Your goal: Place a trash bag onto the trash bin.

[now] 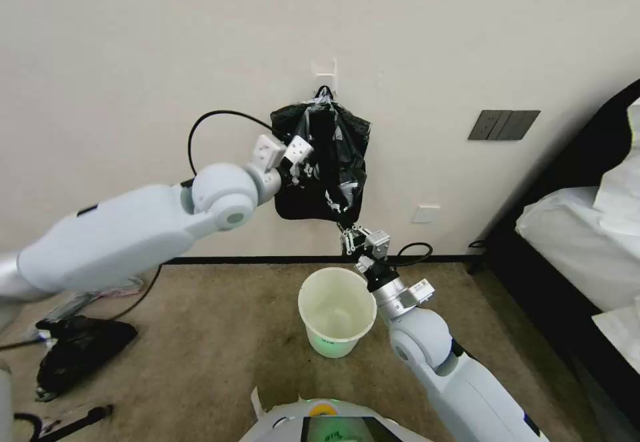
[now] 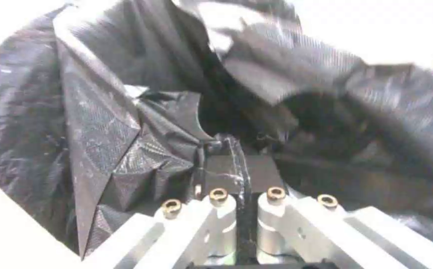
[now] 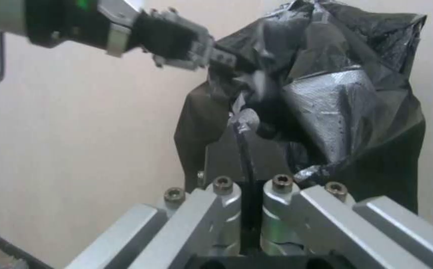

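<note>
**Both grippers clamping the bag at the wall hook**

The beige wall point(image 1: 133, 62) is filling the far side of the scene, and the brown carpet point(image 1: 220, 335) is running from it toward the robot. At the right edge, a bed point(image 1: 573, 229) with white covers is sitting beside a black frame. The left arm is reaching in from the left, up and across to the far wall. The right arm is rising from the near right, passing just right of the bin.

The trash bag point(image 1: 333, 162), glossy black and crinkled, is hanging against the wall from a small white hook point(image 1: 325, 72), directly above and beyond the trash bin point(image 1: 337, 312). The bin is standing upright on the carpet, mouth open, just left of the right arm's wrist.

The left gripper point(image 2: 236, 149) is sitting at the bag's upper left side, its fingers closed tight with a fold of black film pinched between them. The right gripper point(image 3: 244, 127) is pointing up at the bag's lower edge, fingers likewise pressed together on a twist of the plastic.

On the floor at the near left, a lumpy black sack point(image 1: 77, 349) is lying well apart from the bin.
</note>
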Robot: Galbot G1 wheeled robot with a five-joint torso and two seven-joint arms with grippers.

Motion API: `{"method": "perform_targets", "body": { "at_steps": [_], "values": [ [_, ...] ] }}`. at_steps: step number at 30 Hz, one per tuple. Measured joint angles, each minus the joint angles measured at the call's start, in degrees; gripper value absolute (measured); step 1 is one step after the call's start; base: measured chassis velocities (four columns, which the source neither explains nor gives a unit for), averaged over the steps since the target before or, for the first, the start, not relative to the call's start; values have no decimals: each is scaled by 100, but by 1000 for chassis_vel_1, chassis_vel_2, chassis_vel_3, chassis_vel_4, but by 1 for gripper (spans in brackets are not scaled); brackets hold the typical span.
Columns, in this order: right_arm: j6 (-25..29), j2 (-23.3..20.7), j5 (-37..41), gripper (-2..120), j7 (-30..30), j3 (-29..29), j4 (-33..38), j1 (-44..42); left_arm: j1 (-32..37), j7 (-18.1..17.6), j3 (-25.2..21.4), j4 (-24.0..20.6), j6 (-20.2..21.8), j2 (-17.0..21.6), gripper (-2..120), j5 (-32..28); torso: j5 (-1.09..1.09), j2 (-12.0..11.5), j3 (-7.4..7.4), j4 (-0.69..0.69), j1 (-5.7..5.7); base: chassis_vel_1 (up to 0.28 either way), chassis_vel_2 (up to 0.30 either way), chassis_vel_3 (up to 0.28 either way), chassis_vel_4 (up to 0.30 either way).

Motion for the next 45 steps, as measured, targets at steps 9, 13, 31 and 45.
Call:
{"method": "perform_targets", "body": {
  "at_steps": [9,13,31,45],
  "values": [
    [2,79,-45,0,1,-66,-26,-33,1859,-87,-1530,-721,-816,538,0,281,0,0,0,1,-1,0,0,0,0],
    [-19,116,-60,0,3,-146,-37,-27,2734,46,-2059,-897,-1006,677,0,523,-1,0,0,2,-1,0,0,0,0],
    [3,147,-204,0,4,-193,-89,-13,303,54,-411,-410,694,233,48,-249,0,0,0,1,-1,0,0,0,0],
    [36,181,-200,0,-1,-108,-45,-63,-829,-209,524,151,1309,-477,93,-1098,3,0,0,1,-1,0,0,0,0]
  ]
}}
